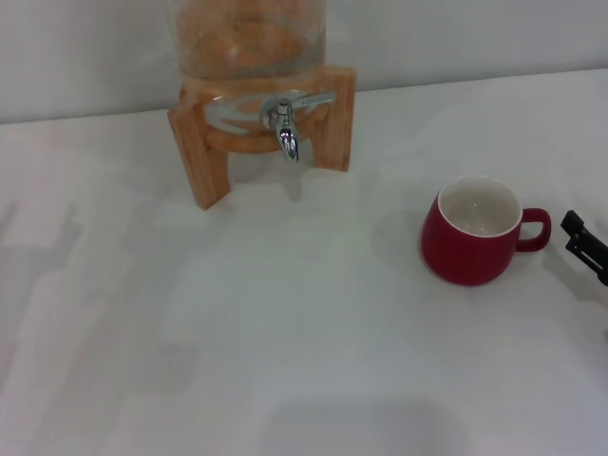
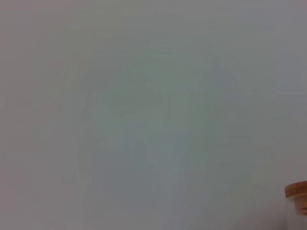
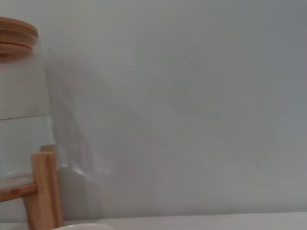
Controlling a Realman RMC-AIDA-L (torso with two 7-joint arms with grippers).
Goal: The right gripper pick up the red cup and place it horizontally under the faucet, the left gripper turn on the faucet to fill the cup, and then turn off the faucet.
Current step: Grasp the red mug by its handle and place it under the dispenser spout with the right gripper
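Head view shows the red cup (image 1: 472, 233) upright on the white table (image 1: 237, 332), its loop handle turned toward our right side. Well apart from it, at the back of the table, the faucet (image 1: 285, 122) juts from the glass dispenser (image 1: 249, 38) in its wooden stand (image 1: 204, 157), with its spout pointing down and nothing beneath it.

We judge that the first step, the pickup, is in hand and not yet done. The right gripper (image 1: 584, 245) peeks in at the right edge, just beside the cup's handle but not touching it. Only a small black part of it shows, but its fingers stand wide.

The next move calls for us to bring those fingers the rest of the way to the cup and close on the handle or the wall. Then comes a carry across the table to set the cup below the spout.

The left gripper is out of sight in every view.
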